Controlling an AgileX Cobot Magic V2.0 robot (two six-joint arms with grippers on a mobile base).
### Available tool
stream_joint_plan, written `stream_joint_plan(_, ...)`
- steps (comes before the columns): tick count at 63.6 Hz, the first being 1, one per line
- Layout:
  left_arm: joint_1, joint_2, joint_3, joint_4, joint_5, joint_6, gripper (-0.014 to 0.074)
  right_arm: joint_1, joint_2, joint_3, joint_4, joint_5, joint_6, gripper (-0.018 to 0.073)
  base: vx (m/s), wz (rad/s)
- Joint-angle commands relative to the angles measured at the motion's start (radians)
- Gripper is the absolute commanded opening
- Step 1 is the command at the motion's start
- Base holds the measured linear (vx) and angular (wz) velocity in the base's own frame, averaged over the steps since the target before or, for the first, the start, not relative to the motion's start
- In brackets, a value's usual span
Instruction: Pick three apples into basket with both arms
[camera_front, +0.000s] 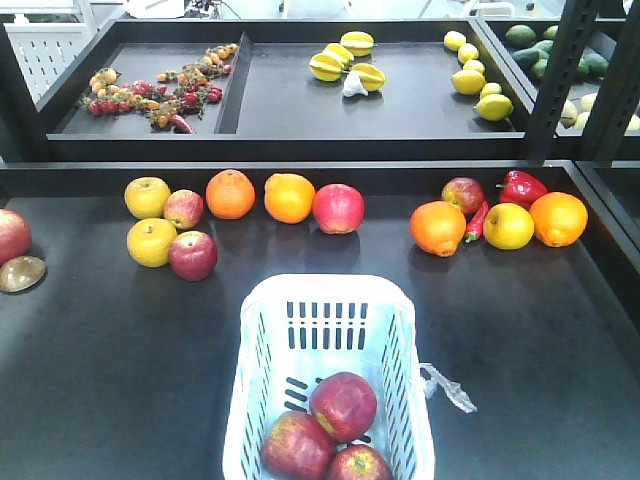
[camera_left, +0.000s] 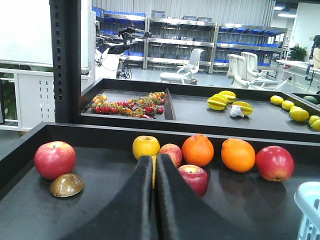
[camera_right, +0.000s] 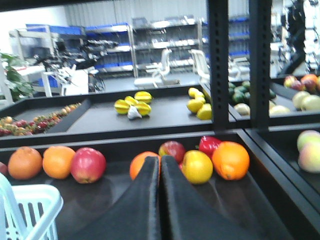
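Three dark red streaked apples (camera_front: 335, 437) are sitting inside the pale slotted plastic basket (camera_front: 330, 300) at six o'clock; left gripper (camera_left: 154, 165) and right gripper (camera_right: 160, 165) are hovering pressed closed, empty.

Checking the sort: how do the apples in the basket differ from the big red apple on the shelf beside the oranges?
The three apples lie in the basket, dark red with yellowish streaks. The shelf apple sits beside an orange on the black surface, brighter pinkish red. All are round and similar in size.
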Motion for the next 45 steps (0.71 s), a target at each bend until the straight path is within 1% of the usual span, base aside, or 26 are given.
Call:
stream_joint_plan(1,0.002,-0.015,0.023,-0.007,-0.078,-0.001,-0.0006,0.008,-0.011,0.016,-0.020,-0.088,0.008,-0.0009,0.00,0.00)
stream_joint_plan(6,0.002,-0.015,0.023,-0.007,-0.078,-0.001,-0.0006,0.008,-0.011,0.015,-0.020,-0.088,0.038,-0.0009,0.00,0.00)
stream_joint_plan(45,0.002,-0.015,0.023,-0.007,-0.078,-0.001,-0.0006,0.006,-0.011,0.015,-0.020,-0.073,0.037,-0.0009,0.00,0.00)
